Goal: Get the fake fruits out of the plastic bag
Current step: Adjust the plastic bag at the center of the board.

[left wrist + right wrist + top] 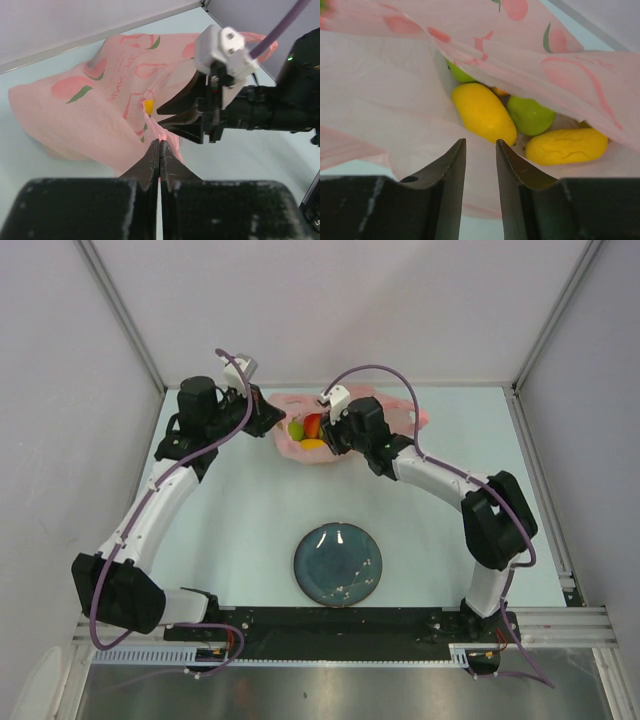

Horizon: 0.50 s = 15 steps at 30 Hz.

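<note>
The pink plastic bag lies at the back of the table with its mouth facing the arms. In the top view a green fruit, a red one and a yellow one show in the mouth. My left gripper is shut on the bag's edge and holds it up. My right gripper is open at the bag's mouth, its tips just short of a yellow mango. A green fruit and a second yellow fruit lie behind it. Another green fruit and an orange-red one are partly hidden.
A round dark blue-grey plate sits on the table in front, between the arm bases. Grey walls close in the back and both sides. The right gripper's body is close to the left fingers in the left wrist view.
</note>
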### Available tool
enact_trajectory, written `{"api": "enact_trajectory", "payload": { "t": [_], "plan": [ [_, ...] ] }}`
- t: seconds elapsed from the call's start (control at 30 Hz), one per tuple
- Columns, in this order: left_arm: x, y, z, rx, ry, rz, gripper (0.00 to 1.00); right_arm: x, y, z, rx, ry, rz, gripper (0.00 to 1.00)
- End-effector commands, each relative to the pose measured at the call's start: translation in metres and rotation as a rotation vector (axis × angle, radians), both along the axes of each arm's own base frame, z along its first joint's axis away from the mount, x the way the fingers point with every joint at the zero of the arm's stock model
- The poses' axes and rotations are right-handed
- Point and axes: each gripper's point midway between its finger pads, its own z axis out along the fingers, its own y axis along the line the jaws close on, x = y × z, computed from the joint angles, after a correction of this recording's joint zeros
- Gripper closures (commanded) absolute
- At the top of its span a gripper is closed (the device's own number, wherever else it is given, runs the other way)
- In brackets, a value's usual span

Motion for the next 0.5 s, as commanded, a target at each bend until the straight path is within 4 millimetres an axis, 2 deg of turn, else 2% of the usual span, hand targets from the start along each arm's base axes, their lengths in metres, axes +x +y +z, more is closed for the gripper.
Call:
{"api": "enact_trajectory", "payload": {
  "t": [0.0, 0.03, 0.07, 0.13, 0.17, 0.2, 0.23, 0.3, 0.47],
  "plan": [
    [-0.007, 0.001, 0.043, -0.059, -0.085, -0.001, 1.0, 0.011, 0.002, -0.012, -0.033, -0.023, -0.043, 0.65],
    [-0.007, 0.001, 0.04, -0.057, -0.078, -0.001, 1.0, 0.001, 0.005, -0.021, -0.046, -0.007, -0.022, 0.65],
    [-0.007, 0.001, 0.04, -0.056, -0.08, -0.001, 1.0, -0.017, 0.004, -0.046, -0.08, 0.053, -0.001, 0.65],
    [-0.009, 0.001, 0.036, -0.055, -0.076, -0.001, 1.0, -0.045, 0.011, -0.051, -0.068, 0.1, 0.063, 0.65],
    [-0.009, 0.002, 0.035, -0.055, -0.073, 0.002, 1.0, -0.069, 0.016, -0.066, -0.081, 0.146, 0.107, 0.65],
    [-0.01, 0.003, 0.034, -0.054, -0.073, 0.004, 1.0, -0.082, 0.021, -0.058, -0.064, 0.146, 0.142, 0.65],
    [-0.011, 0.003, 0.03, -0.049, -0.065, 0.003, 1.0, -0.091, 0.025, -0.058, -0.064, 0.148, 0.165, 0.65],
    [-0.011, 0.004, 0.025, -0.035, -0.058, 0.005, 1.0, -0.094, 0.028, -0.051, -0.038, 0.137, 0.167, 0.65],
    [-0.01, 0.008, 0.012, -0.014, -0.043, 0.025, 1.0, -0.059, 0.016, -0.021, -0.035, 0.001, 0.085, 0.64]
  ]
}}
